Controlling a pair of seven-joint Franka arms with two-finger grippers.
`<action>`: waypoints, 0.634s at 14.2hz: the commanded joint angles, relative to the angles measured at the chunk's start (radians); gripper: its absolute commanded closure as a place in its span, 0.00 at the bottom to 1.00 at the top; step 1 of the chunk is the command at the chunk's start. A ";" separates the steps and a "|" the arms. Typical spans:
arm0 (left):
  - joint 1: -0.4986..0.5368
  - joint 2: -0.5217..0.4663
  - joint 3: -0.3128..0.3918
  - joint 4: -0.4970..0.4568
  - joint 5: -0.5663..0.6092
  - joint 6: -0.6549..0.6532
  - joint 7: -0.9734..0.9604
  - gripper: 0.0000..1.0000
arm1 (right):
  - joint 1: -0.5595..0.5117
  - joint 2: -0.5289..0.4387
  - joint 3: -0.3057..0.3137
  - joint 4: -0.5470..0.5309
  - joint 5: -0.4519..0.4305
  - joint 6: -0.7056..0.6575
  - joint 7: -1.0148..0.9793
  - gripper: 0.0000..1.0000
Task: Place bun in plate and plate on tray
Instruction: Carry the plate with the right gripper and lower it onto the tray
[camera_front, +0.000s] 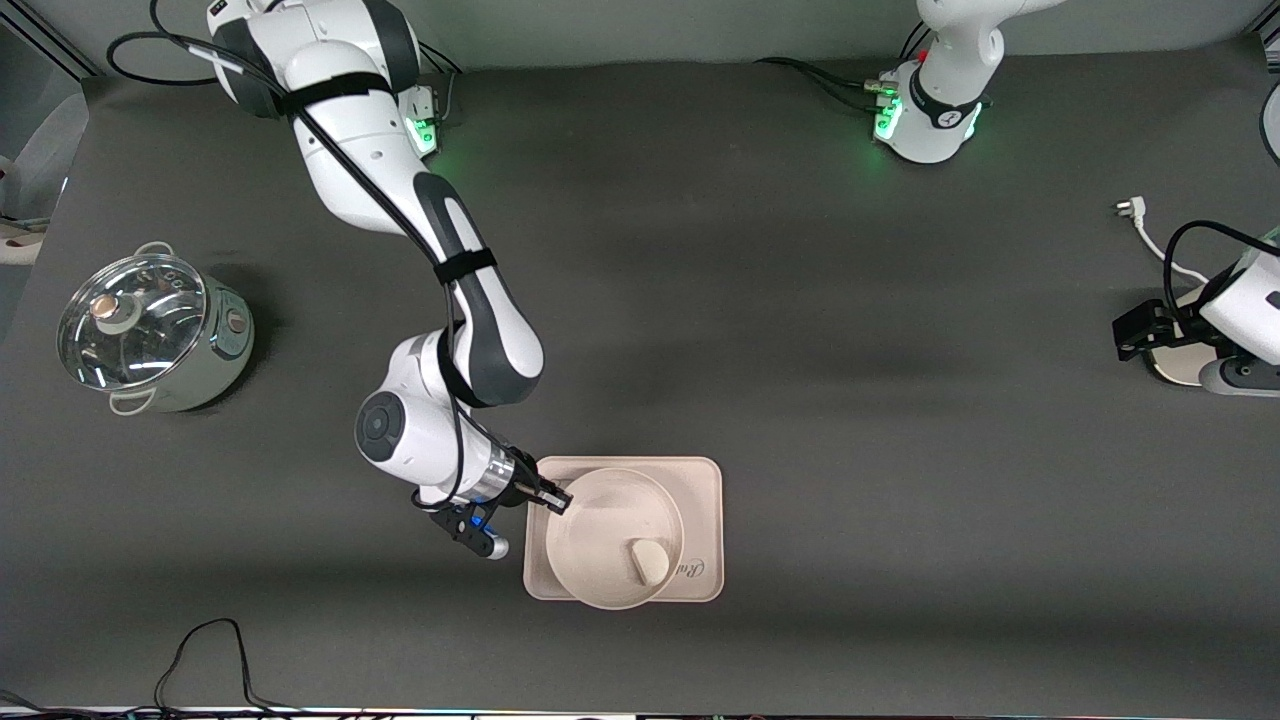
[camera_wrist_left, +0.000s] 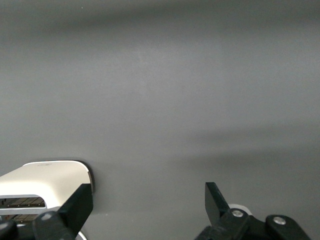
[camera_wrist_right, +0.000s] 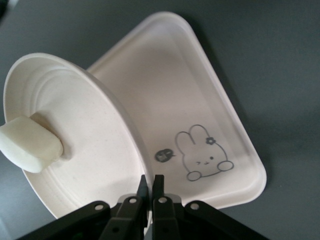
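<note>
Bun (camera_front: 648, 561): lies in the plate (camera_front: 600, 535), at its side nearest the front camera.
Plate: over the tray (camera_front: 700, 480), seems tilted, maybe not fully down.
Right gripper (camera_front: 556, 497): clamped on the plate rim.
Left gripper (camera_wrist_left: 149, 200): fingers apart, waiting beside the toaster (camera_wrist_left: 42, 182).
Risk: tilt could roll the bun off.

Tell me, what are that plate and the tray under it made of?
The plate looks like matte cream plastic or melamine: fine dark speckles, no glaze shine, moulded rings. The tray seems a similar smooth, faintly glossy plastic with a printed drawing. Neither can be settled by sight alone. The right claw pinches the plate's rim.
</note>
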 joint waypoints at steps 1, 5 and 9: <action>-0.013 0.001 0.002 0.000 0.010 0.020 0.008 0.00 | -0.016 0.047 0.012 0.040 0.078 0.002 -0.016 1.00; -0.033 0.004 -0.004 -0.001 0.014 0.025 0.004 0.00 | -0.015 0.067 0.012 0.038 0.096 0.002 -0.016 1.00; -0.030 0.005 -0.004 -0.003 0.028 0.026 0.011 0.00 | -0.013 0.055 0.012 0.038 0.097 0.000 -0.004 0.44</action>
